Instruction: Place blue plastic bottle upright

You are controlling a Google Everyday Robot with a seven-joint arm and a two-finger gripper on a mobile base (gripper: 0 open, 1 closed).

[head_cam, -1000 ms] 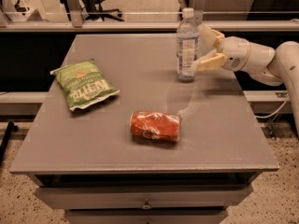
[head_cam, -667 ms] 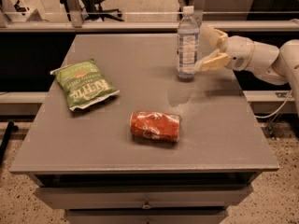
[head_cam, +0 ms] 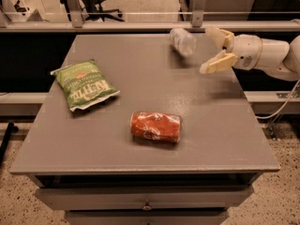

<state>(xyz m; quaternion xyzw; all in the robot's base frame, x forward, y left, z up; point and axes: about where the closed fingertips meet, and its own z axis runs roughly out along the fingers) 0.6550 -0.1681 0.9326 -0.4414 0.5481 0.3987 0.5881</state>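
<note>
Three items are recorded on the grey rectangular worktop [head_cam: 215, 125]. A small, clear blue plastic bottle [head_cam: 183, 41] is located at the upper centre of the frame, close to the far edge of the worktop. It is seen tilted or on its side, its outline smeared, and is judged not to be upright; its cap cannot be made out.

The cream-coloured two-finger gripper [head_cam: 216, 49] is found at the upper right, just beside the bottle but apart from it. The jaws are spread wide and nothing is held between them, so the bottle is left unsupported.

A flat green foil chip bag [head_cam: 86, 85] lies at the left of the frame and a crushed red metal can [head_cam: 155, 126] lies on its side at the centre. Both are well apart from the bottle and are not considered obstructions.

The task is judged incomplete: the bottle would need to be grasped around its body and set on its base. A risk of rolling off the far edge is noted.
</note>
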